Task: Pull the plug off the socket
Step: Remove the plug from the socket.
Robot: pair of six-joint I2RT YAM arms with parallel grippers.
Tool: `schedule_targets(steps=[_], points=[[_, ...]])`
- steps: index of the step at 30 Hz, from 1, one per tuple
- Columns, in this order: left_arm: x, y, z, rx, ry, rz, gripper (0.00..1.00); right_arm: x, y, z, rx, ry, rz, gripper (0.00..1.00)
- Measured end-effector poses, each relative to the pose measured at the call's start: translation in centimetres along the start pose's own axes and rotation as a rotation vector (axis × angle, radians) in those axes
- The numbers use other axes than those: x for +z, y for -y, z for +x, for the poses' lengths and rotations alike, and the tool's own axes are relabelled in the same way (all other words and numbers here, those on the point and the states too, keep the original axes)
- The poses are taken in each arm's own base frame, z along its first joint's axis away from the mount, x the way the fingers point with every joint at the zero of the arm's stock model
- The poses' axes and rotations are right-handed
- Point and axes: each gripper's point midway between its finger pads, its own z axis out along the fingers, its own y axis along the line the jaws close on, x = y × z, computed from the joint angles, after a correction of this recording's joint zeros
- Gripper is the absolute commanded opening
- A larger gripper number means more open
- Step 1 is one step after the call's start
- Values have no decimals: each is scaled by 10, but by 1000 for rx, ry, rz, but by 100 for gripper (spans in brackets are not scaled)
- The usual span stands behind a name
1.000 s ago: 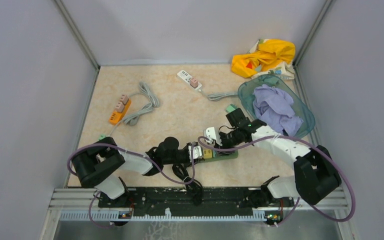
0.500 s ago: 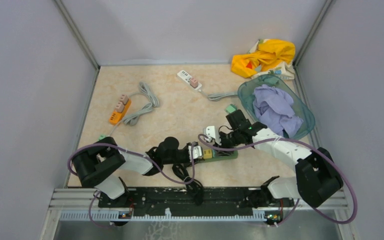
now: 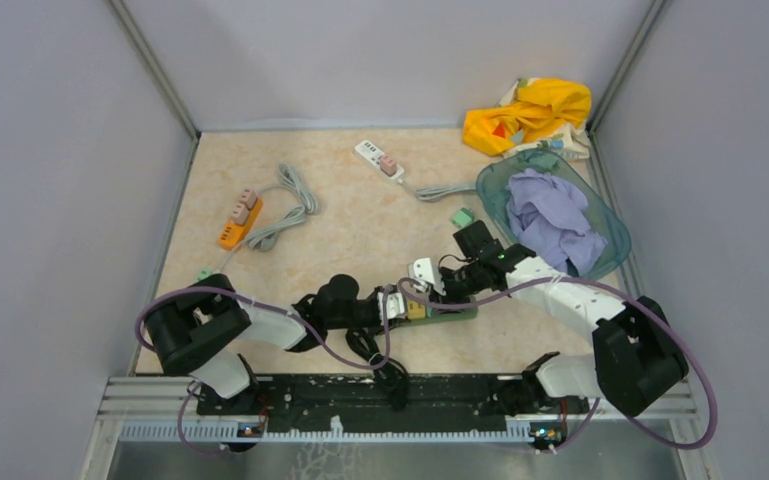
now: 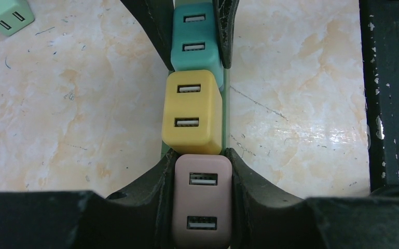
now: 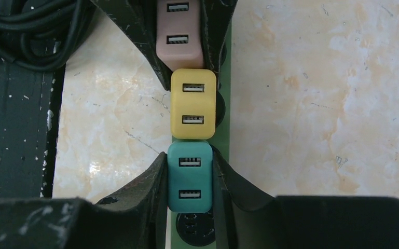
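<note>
A green power strip (image 3: 457, 312) lies on the table near the front, with a pink, a yellow and a teal plug in a row on it. My left gripper (image 4: 200, 156) is shut on the pink plug (image 4: 202, 199), one finger on each side. My right gripper (image 5: 189, 155) is shut on the teal plug (image 5: 189, 176) at the other end. The yellow plug (image 4: 192, 111) sits free between them. An empty socket (image 5: 197, 228) shows just behind the teal plug. In the top view both grippers (image 3: 392, 303) (image 3: 430, 290) meet over the strip.
An orange power strip (image 3: 239, 218) with a grey cord lies at the left, and a white one (image 3: 378, 158) at the back. A teal basket (image 3: 610, 235) with purple cloth and a yellow cloth (image 3: 527, 112) are at the right. A loose mint plug (image 3: 461, 217) lies nearby. A black rail (image 3: 290, 392) runs along the front.
My right gripper has shifted slightly toward the front, still shut on the strip's teal plug. The left arm has not moved.
</note>
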Motion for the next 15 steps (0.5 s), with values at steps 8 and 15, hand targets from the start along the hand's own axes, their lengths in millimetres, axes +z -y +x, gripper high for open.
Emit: schedule_targets(steps=[8, 15], points=[[0, 0, -1, -8, 3, -2, 1, -5, 6, 2, 80, 15, 28, 0], [1, 2, -2, -12, 8, 5, 1, -7, -3, 3, -14, 43, -31, 0]])
